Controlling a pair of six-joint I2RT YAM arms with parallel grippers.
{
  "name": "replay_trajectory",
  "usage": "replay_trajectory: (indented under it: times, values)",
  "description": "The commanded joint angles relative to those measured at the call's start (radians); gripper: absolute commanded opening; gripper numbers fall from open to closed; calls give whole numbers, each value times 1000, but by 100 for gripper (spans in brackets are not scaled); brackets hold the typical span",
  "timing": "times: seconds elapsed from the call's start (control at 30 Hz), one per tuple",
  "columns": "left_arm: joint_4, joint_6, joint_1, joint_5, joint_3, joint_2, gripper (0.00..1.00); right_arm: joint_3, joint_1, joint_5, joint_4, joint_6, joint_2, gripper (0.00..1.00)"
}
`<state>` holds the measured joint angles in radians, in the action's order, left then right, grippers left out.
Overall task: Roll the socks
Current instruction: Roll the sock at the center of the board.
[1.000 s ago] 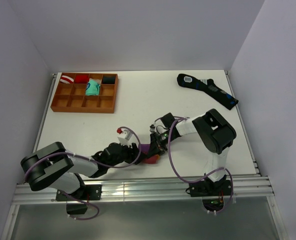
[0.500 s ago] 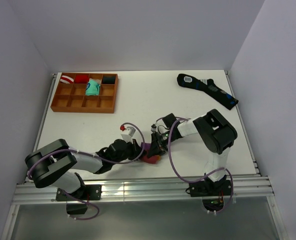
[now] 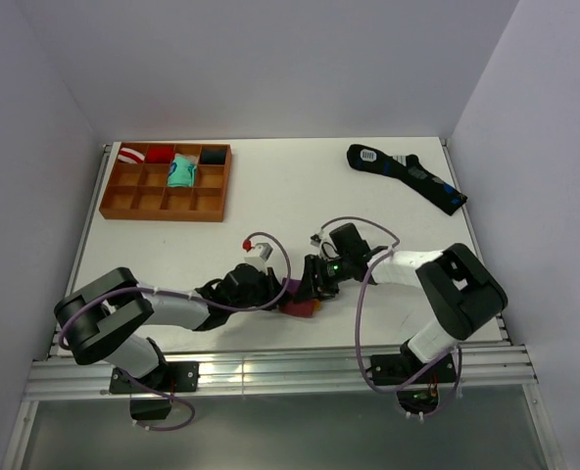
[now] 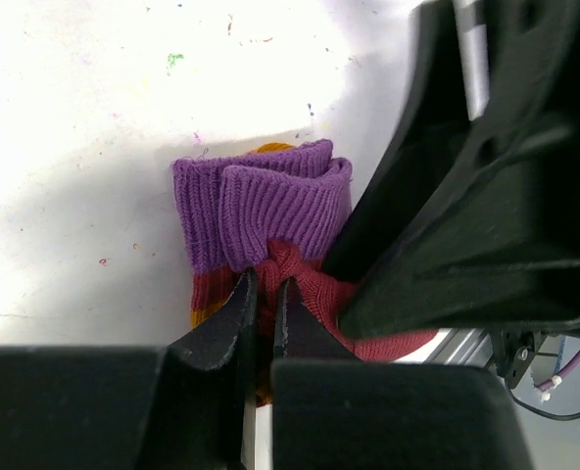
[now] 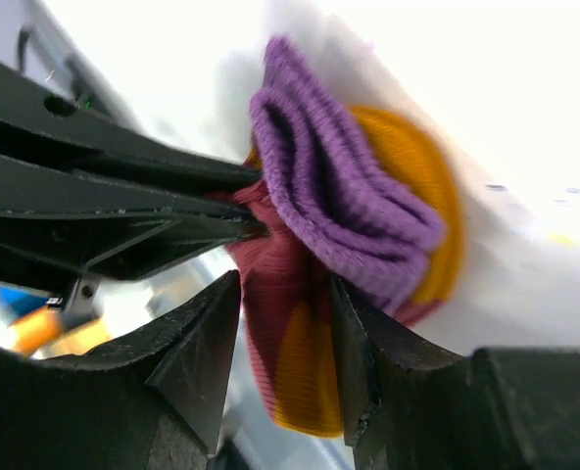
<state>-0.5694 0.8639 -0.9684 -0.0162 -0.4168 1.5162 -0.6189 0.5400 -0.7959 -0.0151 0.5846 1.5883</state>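
The socks (image 3: 301, 303) are lying in a folded purple, maroon and orange bundle near the front edge of the table (image 3: 270, 211), right between the two arms. The left pincer (image 4: 264, 294) is pinching the maroon part, its fingers almost pressed together. The right pincer (image 5: 285, 289) is reaching around the bundle, one finger on each side, and it is opening, not squeezing.

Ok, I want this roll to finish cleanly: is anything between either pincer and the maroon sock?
Nothing visible does. The left pincer is shut on the maroon sock, on its red knit beside the purple cuff, and the right pincer has the sock between its fingers. The two pincers sit close together.
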Motion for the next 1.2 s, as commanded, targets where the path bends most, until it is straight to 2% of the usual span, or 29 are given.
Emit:
replay_trajectory:
  times: [0.0,0.33,0.5,0.63,0.73,0.87,0.97,1.0,1.03,1.1,1.17]
  values:
    - [285,-8,0,7,4,22,0,34,2,234,10,-37,-85,50]
    - [502,-45,2,19,-94,-24,0,160,0,377,185,-63,-449,55]
    - [604,-57,8,41,-143,-25,0,231,18,377,294,-97,-591,57]
    - [646,-58,39,110,-162,-36,0,330,63,394,418,-111,-700,58]
    - [700,-71,49,134,-194,-44,0,422,104,420,532,-98,-731,59]
    - [752,-94,76,170,-232,-34,0,510,195,541,673,-78,-735,60]
    - [796,-105,77,179,-264,-14,0,506,305,631,685,-101,-706,61]
    - [810,-105,79,185,-276,-11,0,492,342,703,685,-111,-682,61]
    - [815,-108,79,191,-283,-7,0,487,410,736,688,-121,-670,61]
    - [829,-109,82,199,-300,6,0,484,471,829,711,-124,-639,61]
    - [839,-111,83,209,-312,18,0,492,523,860,753,-127,-620,61]
